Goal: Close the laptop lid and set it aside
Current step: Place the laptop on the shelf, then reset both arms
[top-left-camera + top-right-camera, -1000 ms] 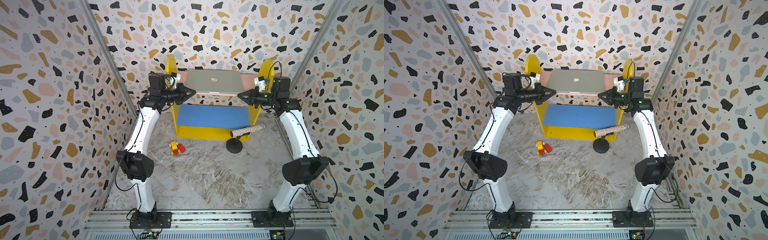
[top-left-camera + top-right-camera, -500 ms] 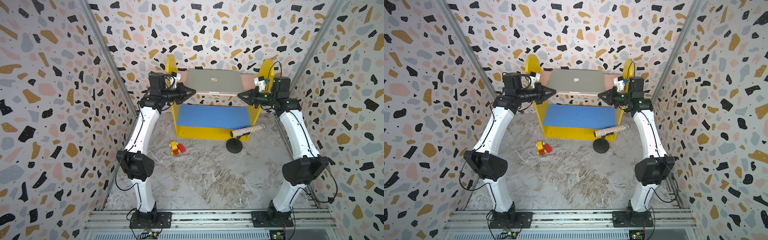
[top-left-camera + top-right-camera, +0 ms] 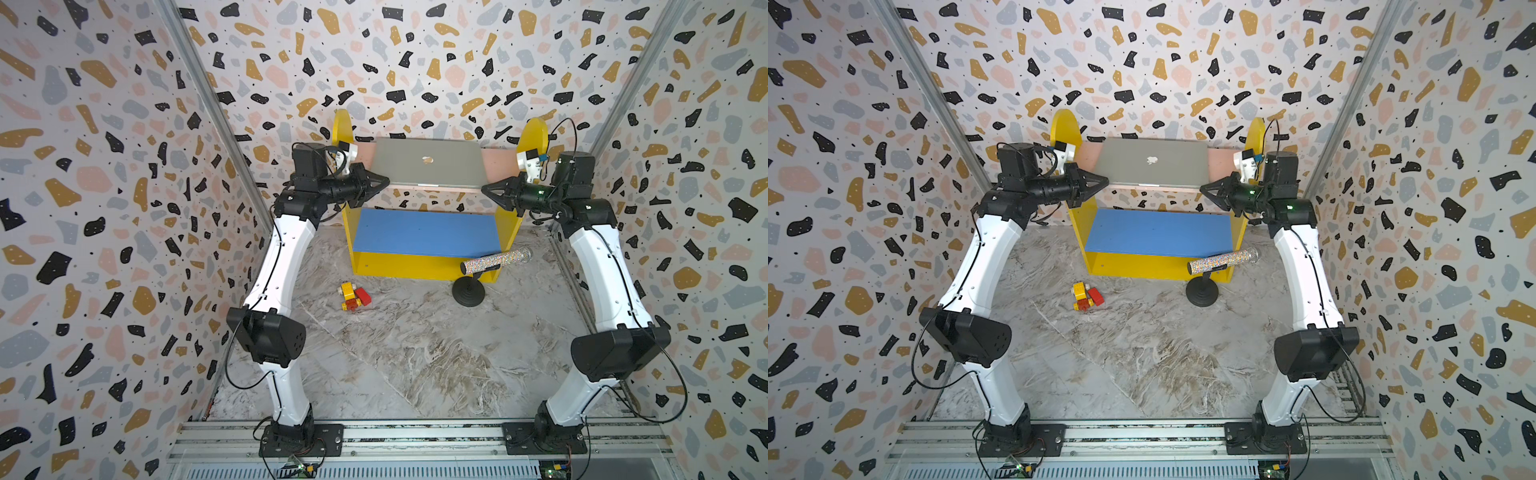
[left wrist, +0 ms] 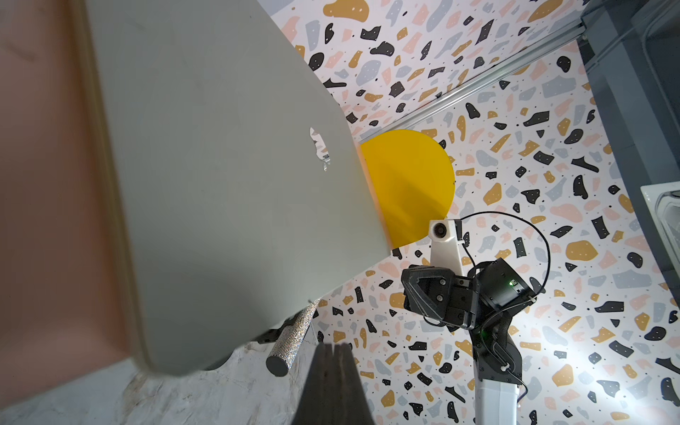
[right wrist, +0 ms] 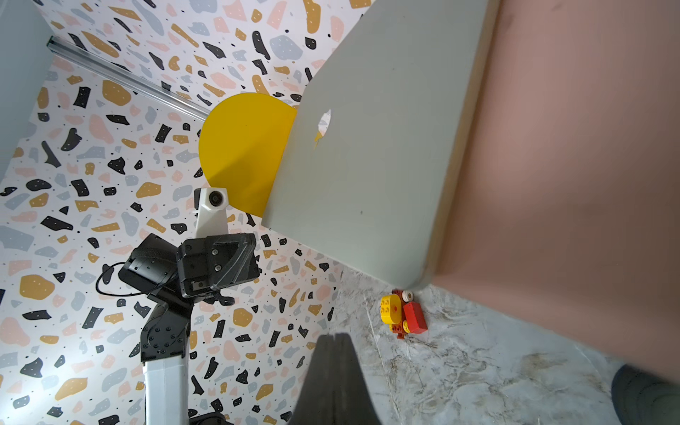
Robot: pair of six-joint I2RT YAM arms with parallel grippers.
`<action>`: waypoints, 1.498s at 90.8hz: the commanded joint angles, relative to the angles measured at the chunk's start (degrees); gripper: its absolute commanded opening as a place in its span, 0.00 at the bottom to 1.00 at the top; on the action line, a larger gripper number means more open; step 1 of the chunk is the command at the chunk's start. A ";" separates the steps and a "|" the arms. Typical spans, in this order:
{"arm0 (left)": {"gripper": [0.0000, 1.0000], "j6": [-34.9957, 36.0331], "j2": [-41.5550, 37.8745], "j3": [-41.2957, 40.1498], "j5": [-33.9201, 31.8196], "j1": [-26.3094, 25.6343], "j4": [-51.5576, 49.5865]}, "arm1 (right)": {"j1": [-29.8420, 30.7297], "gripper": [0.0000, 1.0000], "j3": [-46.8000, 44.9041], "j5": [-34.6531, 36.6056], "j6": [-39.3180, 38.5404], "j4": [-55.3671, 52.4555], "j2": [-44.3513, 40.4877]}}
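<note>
While the left claw (image 3: pixel 385 181) and right claw (image 3: pixel 484 191) sit pinched together, empty, a shove could slide the laptop (image 3: pixel 428 168) off its shelf (image 3: pixel 490 162).

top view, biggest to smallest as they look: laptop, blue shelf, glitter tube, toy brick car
1. blue shelf
2. laptop, close behind
3. glitter tube and toy brick car: too alike to rank; tube longer, car wider

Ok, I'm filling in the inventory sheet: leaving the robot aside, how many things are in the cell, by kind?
Laptop: 1
Shelf unit: 1
Glittery tube on a stand: 1
Brick toy: 1
Total: 4
</note>
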 commanded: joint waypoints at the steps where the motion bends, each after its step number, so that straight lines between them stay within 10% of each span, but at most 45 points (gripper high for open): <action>1: 0.00 3.59 -6.17 -0.85 -0.71 0.26 0.21 | -0.43 0.00 -1.69 0.83 -2.73 -1.21 -5.70; 26: 0.00 9.50 -17.90 -11.46 -4.90 0.68 -1.20 | -0.66 0.02 -10.51 5.74 -11.08 -2.23 -15.71; 53: 0.20 18.11 -35.33 -34.88 -16.43 0.97 6.96 | -0.64 0.43 -24.97 13.55 -22.50 1.46 -27.86; 70: 0.54 21.94 -49.71 -56.71 -27.43 0.97 23.49 | -0.49 0.78 -45.30 18.68 -30.94 16.45 -40.67; 78: 0.99 23.55 -54.70 -65.09 -31.93 0.97 28.20 | -0.50 0.99 -55.57 22.63 -33.77 24.54 -46.94; 136: 1.00 32.55 -68.74 -103.16 -63.47 0.97 43.98 | -0.49 1.00 -98.99 53.65 -37.39 53.83 -57.79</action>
